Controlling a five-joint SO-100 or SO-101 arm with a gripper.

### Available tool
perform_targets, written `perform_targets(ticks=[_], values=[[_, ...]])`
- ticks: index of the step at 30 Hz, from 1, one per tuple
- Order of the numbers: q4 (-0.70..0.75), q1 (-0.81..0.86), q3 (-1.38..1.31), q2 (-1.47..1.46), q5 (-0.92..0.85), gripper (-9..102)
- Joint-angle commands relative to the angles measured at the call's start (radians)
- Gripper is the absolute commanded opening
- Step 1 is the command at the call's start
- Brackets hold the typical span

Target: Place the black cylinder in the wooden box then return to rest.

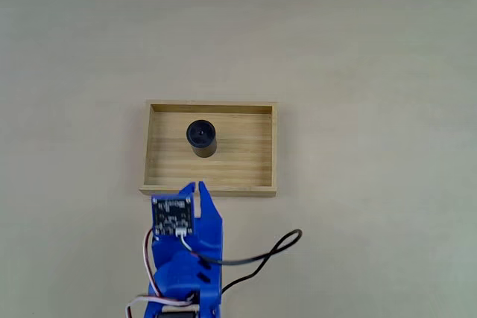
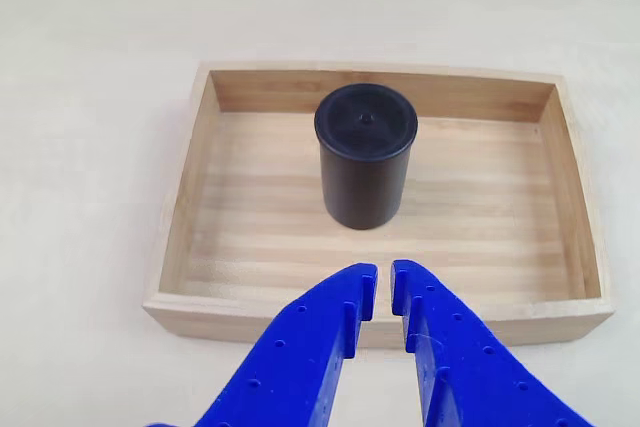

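Pale beige tabletop point(image 1: 358, 50), plain and matte, as seen in the fixed view. Wooden box point(image 1: 273, 150) near centre of that view, long sides running left to right, low thin walls, grained plank floor. Black cylinder point(image 1: 200, 138) upright on box floor, in left half, nearer far wall, clear of all walls. Blue arm point(image 1: 195, 258) entering from bottom edge, extended toward box, small circuit board point(image 1: 174, 214) mounted on upper face, black cable point(image 1: 261, 255) looping off to right across table. Gripper point(image 1: 198, 186) tip at near wall of box, just outside floor area. Other view: gripper point(image 2: 384, 287) entering from bottom edge, two blue fingers point(image 2: 330, 332) angled up toward a point over near wall of wooden box point(image 2: 180, 217). Jaws nearly closed, narrow gap between tips, nothing held. Black cylinder point(image 2: 365, 162) standing beyond fingertips, apart from them, flat round lid facing up, bare plank floor between cylinder and near wall.
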Motion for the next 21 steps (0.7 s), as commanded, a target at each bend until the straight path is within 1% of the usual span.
perform_targets(ticks=[1,5,13,21], values=[[0.061,0.014,0.046,-0.198,-0.017,0],[0.156,0.037,0.129,-0.333,-0.017,0],[0.423,0.046,0.207,-0.52,-0.04,0],[0.54,0.023,0.261,-0.555,-0.077,-1]])
